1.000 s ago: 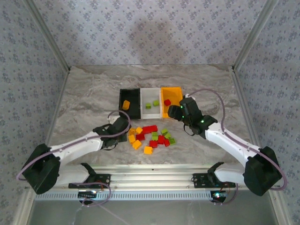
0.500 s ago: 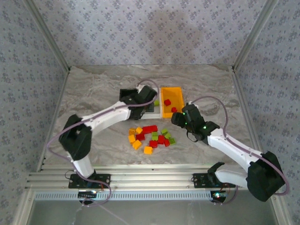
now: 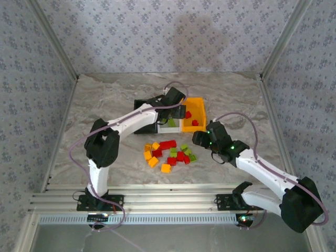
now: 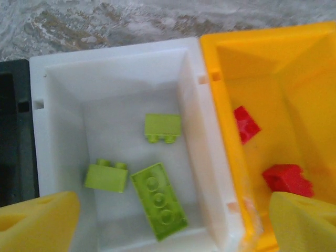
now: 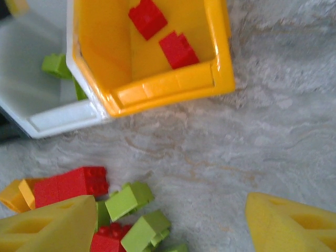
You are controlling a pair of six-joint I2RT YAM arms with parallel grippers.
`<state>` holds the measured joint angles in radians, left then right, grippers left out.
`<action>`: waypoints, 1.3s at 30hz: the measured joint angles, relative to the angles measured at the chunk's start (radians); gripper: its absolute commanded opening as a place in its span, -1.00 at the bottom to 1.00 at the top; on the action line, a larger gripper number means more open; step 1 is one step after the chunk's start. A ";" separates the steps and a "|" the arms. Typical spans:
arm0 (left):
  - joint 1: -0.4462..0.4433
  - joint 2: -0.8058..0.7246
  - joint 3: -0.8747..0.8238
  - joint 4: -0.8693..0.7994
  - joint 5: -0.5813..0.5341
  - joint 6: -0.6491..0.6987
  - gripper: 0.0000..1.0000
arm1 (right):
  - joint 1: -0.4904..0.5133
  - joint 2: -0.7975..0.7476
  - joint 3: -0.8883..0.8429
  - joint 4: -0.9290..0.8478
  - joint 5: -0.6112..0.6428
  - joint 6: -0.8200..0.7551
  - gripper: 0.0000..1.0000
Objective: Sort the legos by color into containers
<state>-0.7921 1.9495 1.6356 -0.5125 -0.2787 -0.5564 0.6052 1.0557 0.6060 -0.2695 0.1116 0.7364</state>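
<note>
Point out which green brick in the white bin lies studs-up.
The long green brick, lowest in the left wrist view, shows its round studs to the camera. The two shorter ones lie on their sides.

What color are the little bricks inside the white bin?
Lime green, all three bricks in the white bin. The left wrist view shows them best.

Bright diffuse light, faint shadows, mild blur
</note>
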 measured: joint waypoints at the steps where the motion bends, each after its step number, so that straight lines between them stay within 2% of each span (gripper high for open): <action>1: -0.007 -0.034 -0.023 0.008 0.007 -0.002 0.99 | 0.013 0.006 -0.005 -0.001 -0.007 -0.002 0.56; 5: -0.058 -0.243 -0.178 0.042 0.027 -0.002 0.99 | 0.078 0.068 -0.007 0.003 -0.024 -0.019 0.58; 11: -0.164 -0.567 -0.484 0.099 0.026 -0.043 0.99 | 0.172 0.237 0.040 0.003 -0.007 -0.060 0.59; 16: -0.178 -0.753 -0.752 0.089 0.010 -0.126 0.99 | 0.180 0.357 0.139 0.005 0.035 -0.100 0.51; 20: -0.178 -0.882 -0.888 0.066 -0.013 -0.187 0.99 | 0.173 0.422 0.188 0.005 0.045 -0.127 0.44; 26: -0.178 -0.978 -0.951 0.048 -0.054 -0.245 0.99 | 0.174 0.492 0.219 0.003 0.046 -0.154 0.36; 29: -0.178 -0.998 -0.972 0.039 -0.074 -0.261 0.99 | 0.174 0.520 0.228 0.003 0.046 -0.161 0.25; 36: -0.172 -1.000 -0.986 0.018 -0.093 -0.274 0.99 | 0.176 0.534 0.231 0.003 0.041 -0.170 -0.16; 39: -0.164 -1.000 -0.986 0.014 -0.097 -0.275 0.99 | 0.179 0.534 0.234 0.005 0.042 -0.169 -0.26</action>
<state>-0.9562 0.9493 0.6491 -0.4988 -0.3752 -0.8318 0.7837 1.5894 0.8398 -0.2649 0.1532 0.5674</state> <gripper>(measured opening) 0.994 0.394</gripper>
